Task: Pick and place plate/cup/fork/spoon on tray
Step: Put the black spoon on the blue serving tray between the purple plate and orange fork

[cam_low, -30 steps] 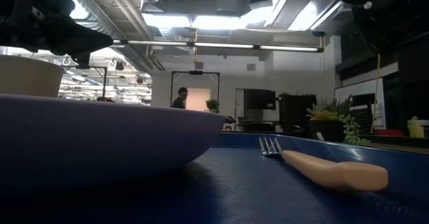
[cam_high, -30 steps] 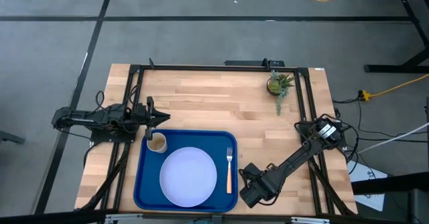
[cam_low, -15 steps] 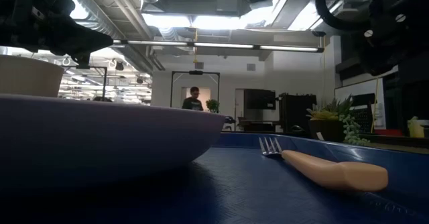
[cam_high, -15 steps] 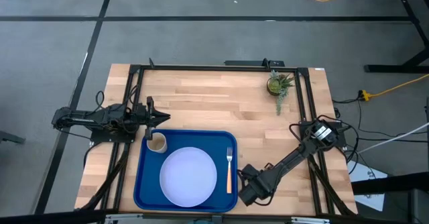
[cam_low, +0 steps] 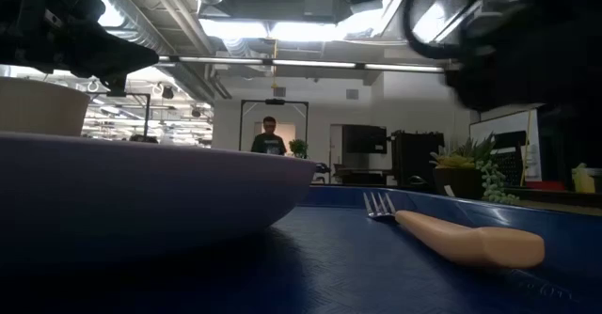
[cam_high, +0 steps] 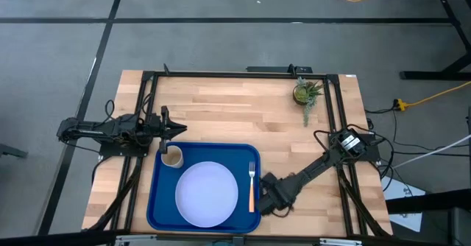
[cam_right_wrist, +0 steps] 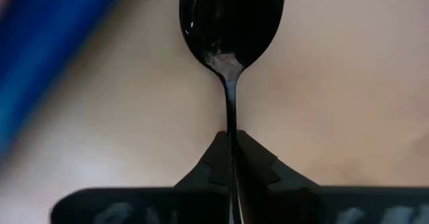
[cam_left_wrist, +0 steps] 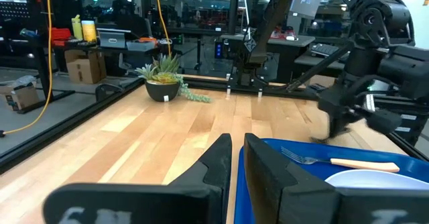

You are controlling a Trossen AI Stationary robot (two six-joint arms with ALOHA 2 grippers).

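Observation:
The blue tray (cam_high: 158,202) lies at the table's near edge. On it rest the lavender-white plate (cam_high: 207,194), the tan cup (cam_high: 172,157) at its far left corner, and the fork (cam_high: 252,185) along its right side. My right gripper (cam_high: 271,199) is just right of the tray's right rim, shut on the dark spoon (cam_right_wrist: 232,23). My left gripper (cam_high: 175,130) is shut and empty, just beyond the tray's far left corner, by the cup. My right gripper pinches the spoon's thin handle (cam_right_wrist: 232,127) between its two fingertips. The fingers lie along the handle, and the bowl (cam_right_wrist: 232,16) sticks out ahead of them. The spoon is over the wooden table beside the tray's rim (cam_right_wrist: 47,56).
A small pot with a green plant (cam_high: 305,93) stands at the table's far right. Black frame rails (cam_high: 147,99) run along the table's left, right and far sides. Bare wood (cam_high: 228,113) lies beyond the tray. A person (cam_low: 269,137) stands in the room beyond.
My right gripper has moved toward the table's left and a little toward the far edge, closing on the tray's right rim, and has just shut on the spoon. My left gripper has kept still.

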